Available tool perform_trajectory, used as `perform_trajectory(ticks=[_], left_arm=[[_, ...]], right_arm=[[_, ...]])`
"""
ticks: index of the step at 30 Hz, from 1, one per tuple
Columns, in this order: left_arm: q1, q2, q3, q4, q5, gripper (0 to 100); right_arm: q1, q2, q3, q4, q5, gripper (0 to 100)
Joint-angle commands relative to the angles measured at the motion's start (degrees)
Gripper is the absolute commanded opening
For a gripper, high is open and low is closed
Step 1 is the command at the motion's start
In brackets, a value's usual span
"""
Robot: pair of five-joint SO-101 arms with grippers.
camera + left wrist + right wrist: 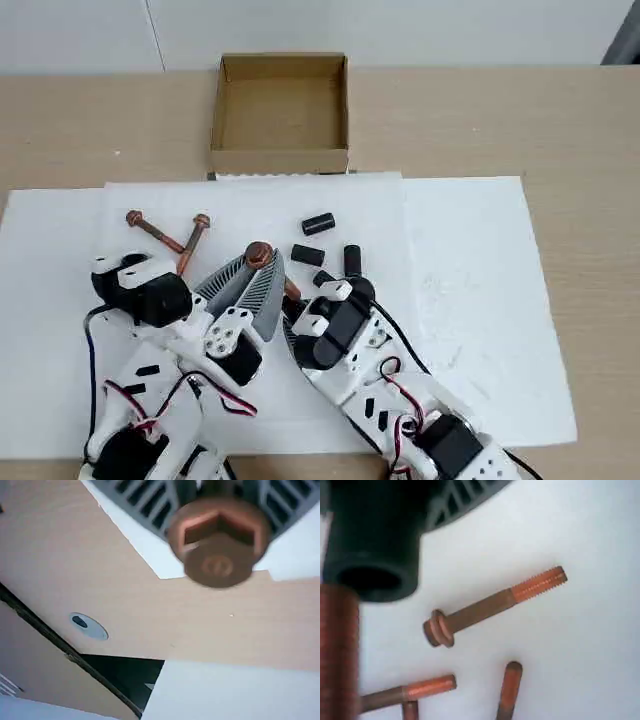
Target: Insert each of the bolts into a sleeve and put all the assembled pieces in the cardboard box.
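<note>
- The held bolt is nearest the left wrist camera, with its hexagonal head face-on. The left gripper pinches it just behind the head.
- In the high view its long axis runs slantwise. The head points toward 10 o'clock and the threaded end toward 4 o'clock, at the right gripper.
- That gripper is clamped around a black sleeve whose open mouth faces the thread. The thread sits just beside the rim and seems not yet inside.
- The cardboard box, at 12 o'clock on the table, holds nothing, so I judge that no piece is finished.
- Left to do: at least two loose bolts lie in a V at 9 o'clock of the held one. Four loose sleeves lie between 2 and 3 o'clock.
</note>
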Motion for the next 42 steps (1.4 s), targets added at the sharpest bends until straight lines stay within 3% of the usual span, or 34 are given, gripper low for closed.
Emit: perform_trajectory(ticks=[1, 23, 37, 42], left_arm=[[0.0, -0.3, -0.3, 0.5, -0.6, 1], [-0.1, -0.4, 4.1, -3.9, -2.5, 1], [0.8, -0.4, 3.7, 3.9, -2.3, 1], [6.0, -0.4, 3.7, 5.8, -2.2, 1]], right_arm=[[2.7, -0.7, -4.3, -1.6, 0.9, 0.4], [1.6, -0.7, -5.5, -1.4, 1.1, 0.4], [1.5, -0.7, -6.5, -5.6, 3.4, 0.4], [1.5, -0.7, -6.7, -6.3, 3.5, 0.4]])
